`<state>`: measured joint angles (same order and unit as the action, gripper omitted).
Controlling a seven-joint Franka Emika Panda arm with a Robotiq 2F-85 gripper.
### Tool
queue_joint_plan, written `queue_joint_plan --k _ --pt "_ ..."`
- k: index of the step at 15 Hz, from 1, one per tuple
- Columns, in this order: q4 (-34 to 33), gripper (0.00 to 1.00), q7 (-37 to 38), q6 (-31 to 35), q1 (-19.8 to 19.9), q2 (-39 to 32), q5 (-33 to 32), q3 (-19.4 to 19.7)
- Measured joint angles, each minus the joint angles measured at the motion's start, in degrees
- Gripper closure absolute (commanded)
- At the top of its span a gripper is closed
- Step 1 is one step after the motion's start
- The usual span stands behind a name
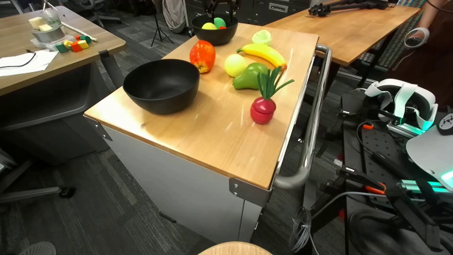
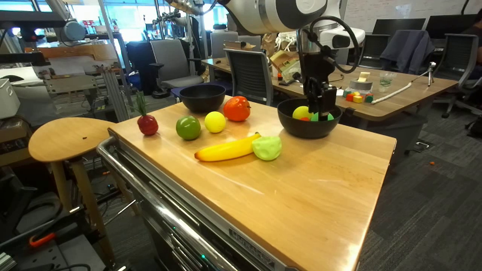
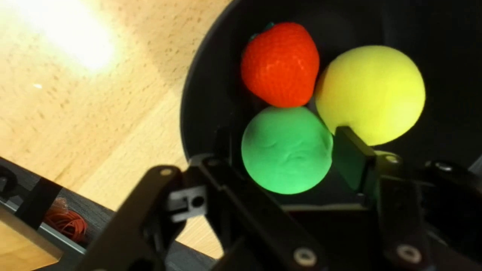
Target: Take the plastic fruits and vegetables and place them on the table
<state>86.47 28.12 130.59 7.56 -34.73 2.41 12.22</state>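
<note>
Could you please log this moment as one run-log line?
gripper: open, straddling green ball | black bowl: strawberry, yellow ball, green ball | table: radish, banana, among others | status: task unfinished

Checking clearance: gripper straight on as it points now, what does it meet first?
Probably the round matte green toy piece in the round black bowl: the gripper points down at it, jaws apart either side. Depth unclear; the jaws might touch the bowl or the round yellow toy piece first.

Blown-out white glare on the table (image 3: 124, 101)
</note>
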Motion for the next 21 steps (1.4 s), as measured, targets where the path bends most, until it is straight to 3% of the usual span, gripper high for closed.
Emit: queue_joint_plan --k 3,4,10,13,15,17,18,21 --pt "-0.57 0.84 1.18 0.07 -0.48 -0.93 -2.05 0.76" --pt "-0.93 0.87 1.66 0.11 -0.78 -1.3 -2.83 1.09" --pt "-2.11 1.0 2.6 0.19 -2.05 -1.75 -4.72 1.78" --pt "-1.51 1.0 2.48 0.02 -3.2 0.89 -4.72 1.71" --pt "-0.19 0.97 2.28 -0.89 -4.09 4.63 -4.72 1.67" --pt "1.68 0.72 2.26 -1.53 -4.57 8.87 -4.72 1.65" --pt "2.51 0.71 2.26 -2.32 -4.57 10.61 -4.72 1.63" --pt "4.95 0.49 2.61 -4.03 -4.19 13.32 -4.72 1.74"
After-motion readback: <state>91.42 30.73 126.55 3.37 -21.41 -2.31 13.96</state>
